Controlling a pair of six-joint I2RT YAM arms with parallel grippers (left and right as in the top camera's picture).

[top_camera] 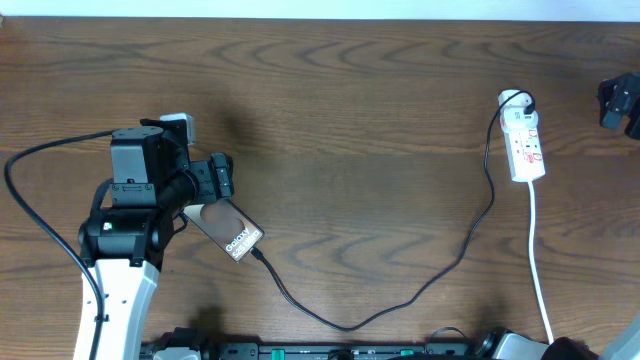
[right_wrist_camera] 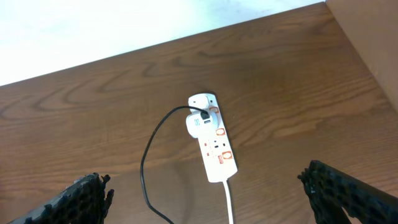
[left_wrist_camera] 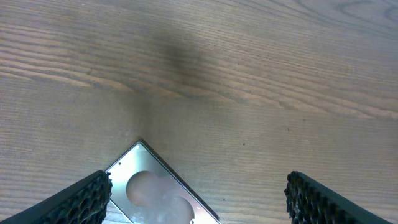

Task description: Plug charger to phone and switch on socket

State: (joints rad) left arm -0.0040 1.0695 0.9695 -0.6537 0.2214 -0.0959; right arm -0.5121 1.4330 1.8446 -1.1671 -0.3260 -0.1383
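Note:
The phone (top_camera: 232,232) lies flat and diagonal on the table, "Galaxy" lettering up. Its glossy corner shows in the left wrist view (left_wrist_camera: 163,191). My left gripper (top_camera: 221,187) hovers over the phone's upper end, open and empty (left_wrist_camera: 198,208), one finger at the phone's edge. The black charger cable (top_camera: 420,290) runs from the phone's lower-right end, where its plug tip (top_camera: 258,254) meets the phone, to the adapter in the white socket strip (top_camera: 526,145). My right gripper (top_camera: 621,102) is open (right_wrist_camera: 214,208), above and right of the strip (right_wrist_camera: 214,149).
The strip's white cord (top_camera: 540,280) runs toward the table's front edge. The black cable loops across the front middle of the wooden table (top_camera: 360,120). A small white block (top_camera: 176,122) is part of the left arm.

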